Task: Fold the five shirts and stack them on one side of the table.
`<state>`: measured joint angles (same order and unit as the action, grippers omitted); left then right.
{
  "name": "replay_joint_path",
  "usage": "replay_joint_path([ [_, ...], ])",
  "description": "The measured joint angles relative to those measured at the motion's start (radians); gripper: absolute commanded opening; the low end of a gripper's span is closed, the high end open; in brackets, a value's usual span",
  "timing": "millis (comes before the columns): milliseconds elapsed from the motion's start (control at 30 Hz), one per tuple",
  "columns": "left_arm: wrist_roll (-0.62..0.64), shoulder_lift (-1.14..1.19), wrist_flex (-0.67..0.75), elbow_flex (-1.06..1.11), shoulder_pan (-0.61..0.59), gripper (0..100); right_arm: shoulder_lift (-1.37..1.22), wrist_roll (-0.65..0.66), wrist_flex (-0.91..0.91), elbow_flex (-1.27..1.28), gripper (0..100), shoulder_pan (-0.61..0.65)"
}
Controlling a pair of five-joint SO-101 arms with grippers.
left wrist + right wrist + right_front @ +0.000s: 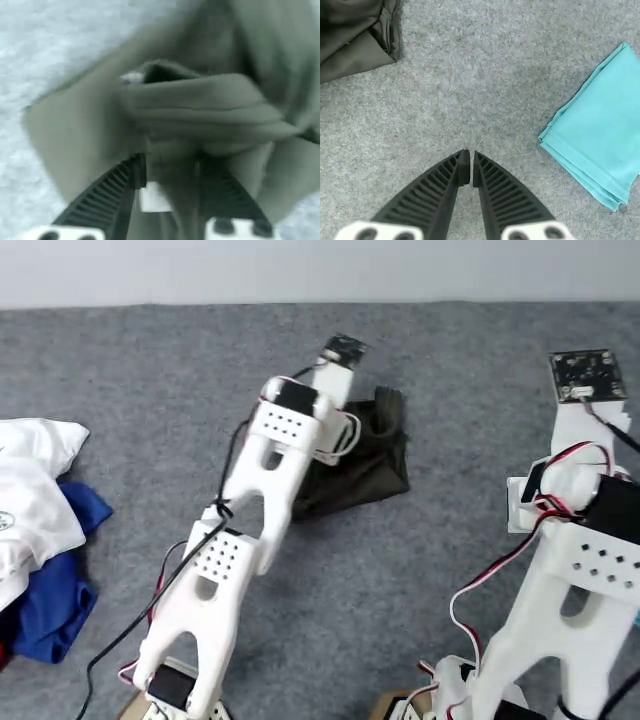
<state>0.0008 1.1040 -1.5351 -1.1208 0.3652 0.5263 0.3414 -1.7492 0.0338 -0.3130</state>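
l arm [262, 475] stretched fwd w/ fingers [117, 187] closing, r arm [575, 585] raised near base, fingers [445, 187] pressed together

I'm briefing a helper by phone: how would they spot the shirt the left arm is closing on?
On the grey table, look to the middle, away from the white-and-blue pile at one edge. The dark shirt lies alone there, between the left gripper's closing fingers; it is the only dark olive one.
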Motion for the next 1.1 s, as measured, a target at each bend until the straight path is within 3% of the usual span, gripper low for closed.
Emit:
replay_joint_path([
  [133, -0.032, 0.0, -0.023, 0.0, 0.054, 1, 0.0, 0.0, 0.0, 0.0, 2.5, 0.0],
  [367, -0.035, 0.0, -0.176, -0.109, 0.126, 1, 0.0, 0.003, 0.0, 0.0, 2.5, 0.0],
  [600, -0.035, 0.0, -0.19, -0.133, 0.222, 1, 0.0, 0.003, 0.0, 0.0, 2.5, 0.0],
  [700, -0.035, 0.0, -0.19, -0.133, 0.269, 6, 0.0, 0.003, 0.0, 0.0, 2.5, 0.0],
  [867, 0.002, 0.0, -0.193, -0.133, 0.295, 23, 0.0, 0.003, 0.0, 0.0, 2.5, 0.0],
  [1100, 0.04, 0.0, -0.193, -0.13, 0.269, 24, 0.0, 0.003, 0.0, 0.008, 2.5, 0.0],
])
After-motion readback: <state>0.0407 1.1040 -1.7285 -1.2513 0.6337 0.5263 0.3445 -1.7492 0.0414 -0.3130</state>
